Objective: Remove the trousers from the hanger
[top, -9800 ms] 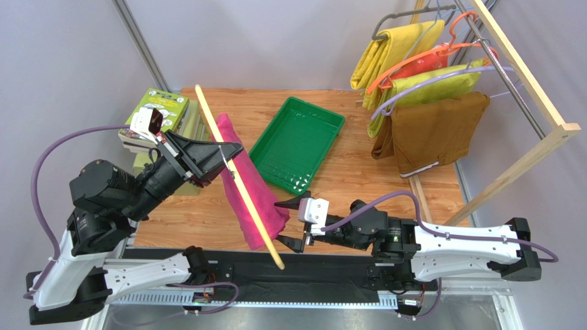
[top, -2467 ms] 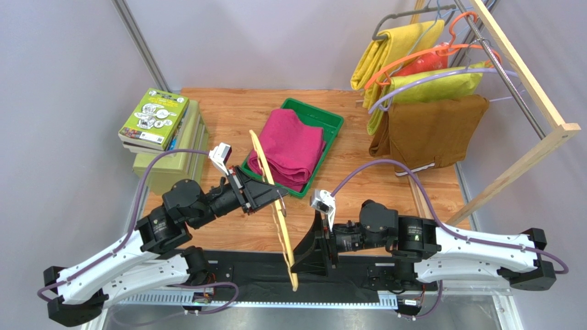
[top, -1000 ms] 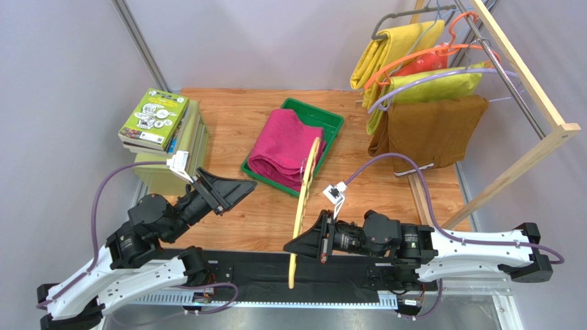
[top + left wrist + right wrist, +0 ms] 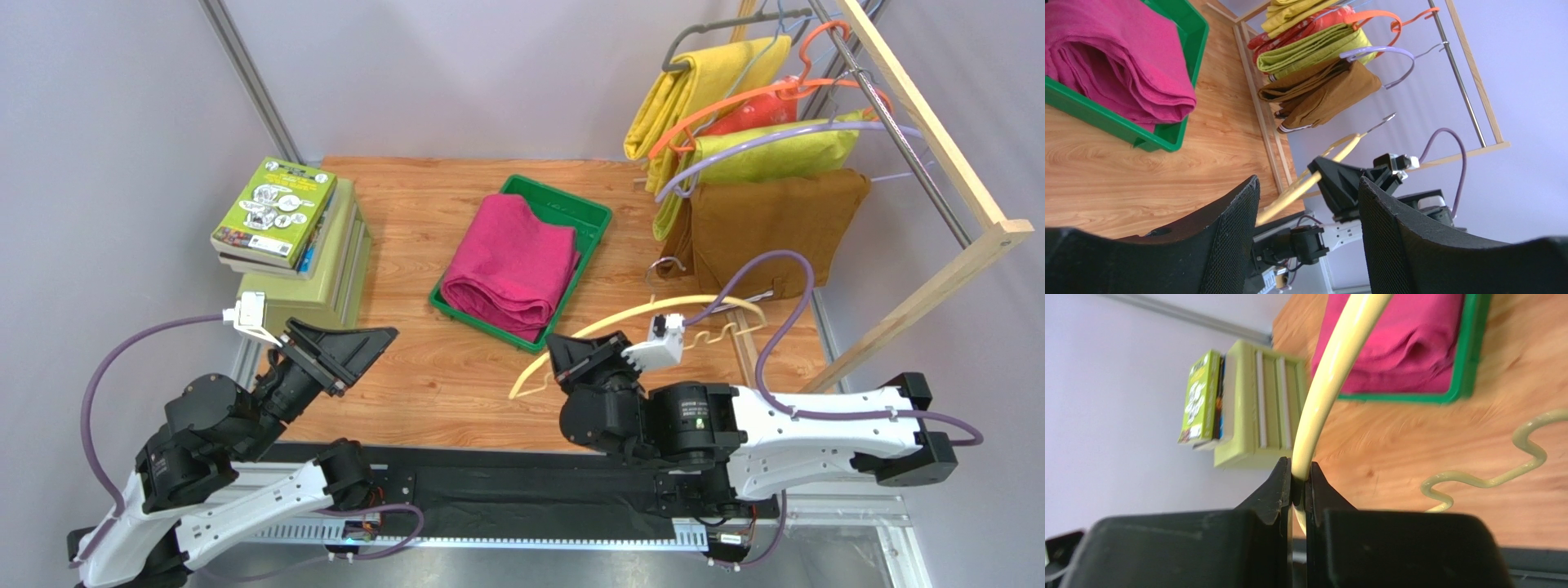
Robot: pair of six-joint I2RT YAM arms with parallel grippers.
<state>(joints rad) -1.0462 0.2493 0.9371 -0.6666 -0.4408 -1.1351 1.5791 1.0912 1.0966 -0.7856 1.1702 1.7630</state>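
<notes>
The magenta trousers lie folded in the green tray, free of the hanger; they also show in the left wrist view and the right wrist view. My right gripper is shut on the left end of the cream-yellow hanger, which arcs to the right over the table with its hook toward the clothes rack. In the right wrist view the jaws pinch the hanger's upper arm, and the wavy bar shows to the right. My left gripper is open and empty at the near left.
A stack of books on a green box stands at the back left. A wooden clothes rack at the right carries yellow, olive-green and brown garments on orange and lilac hangers. The hanger's hook is close to the brown garment.
The right arm has swung the hanger from upright over the tray's edge to a flatter lie at the right. The left arm has drawn back toward the near left.
</notes>
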